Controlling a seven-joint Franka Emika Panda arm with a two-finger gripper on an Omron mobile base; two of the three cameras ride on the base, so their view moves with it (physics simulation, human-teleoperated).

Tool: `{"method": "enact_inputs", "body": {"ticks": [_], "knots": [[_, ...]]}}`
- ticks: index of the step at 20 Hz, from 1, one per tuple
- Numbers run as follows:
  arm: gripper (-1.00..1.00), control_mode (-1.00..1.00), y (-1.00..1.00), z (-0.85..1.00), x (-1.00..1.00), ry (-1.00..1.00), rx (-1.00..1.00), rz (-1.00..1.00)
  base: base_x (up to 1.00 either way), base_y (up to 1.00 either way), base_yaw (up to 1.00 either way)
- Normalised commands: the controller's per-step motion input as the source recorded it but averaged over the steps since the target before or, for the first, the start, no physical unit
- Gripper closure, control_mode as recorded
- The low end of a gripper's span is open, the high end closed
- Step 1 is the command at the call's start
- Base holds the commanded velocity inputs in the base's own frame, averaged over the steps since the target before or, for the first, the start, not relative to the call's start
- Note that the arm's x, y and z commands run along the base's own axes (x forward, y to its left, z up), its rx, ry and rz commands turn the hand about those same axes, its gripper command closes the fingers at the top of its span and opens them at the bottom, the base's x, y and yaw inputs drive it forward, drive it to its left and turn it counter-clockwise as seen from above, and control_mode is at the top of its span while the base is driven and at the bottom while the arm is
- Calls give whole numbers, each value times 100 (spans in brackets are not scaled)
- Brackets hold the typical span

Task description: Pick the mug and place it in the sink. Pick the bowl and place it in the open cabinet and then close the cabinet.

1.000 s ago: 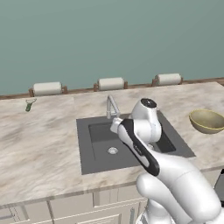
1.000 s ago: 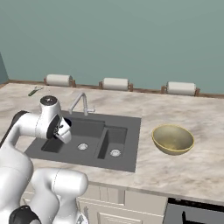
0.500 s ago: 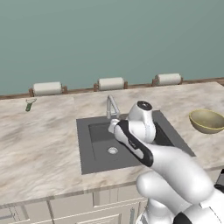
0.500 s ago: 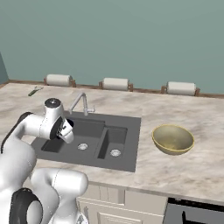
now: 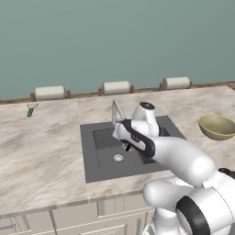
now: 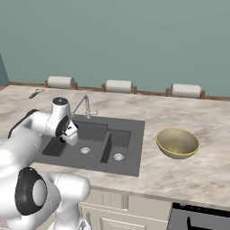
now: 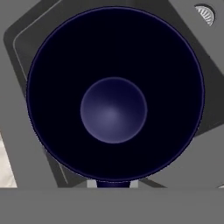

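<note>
Dark double-basin sink (image 5: 133, 149) at frame centre, with the arm reaching further over its large basin than half a second earlier. Olive bowl (image 6: 177, 143) unmoved on the counter at right. Gripper (image 6: 68, 133) clamped shut on the navy mug (image 7: 114, 94), seen from above against the basin floor; release judged imminent.
</note>
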Motion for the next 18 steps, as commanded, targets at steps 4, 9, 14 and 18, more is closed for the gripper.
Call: {"method": "enact_inputs", "body": {"ticks": [4, 9, 14, 18], "knots": [[100, -100, 0, -24, 10, 3, 0, 0, 0, 0, 0], [100, -100, 0, -39, 0, 0, -1, 0, 0, 0, 0], [100, -100, 0, -35, 0, 0, 0, 0, 0, 0, 0], [100, -100, 0, -6, 3, 0, 0, 0, 0, 0, 0]]}}
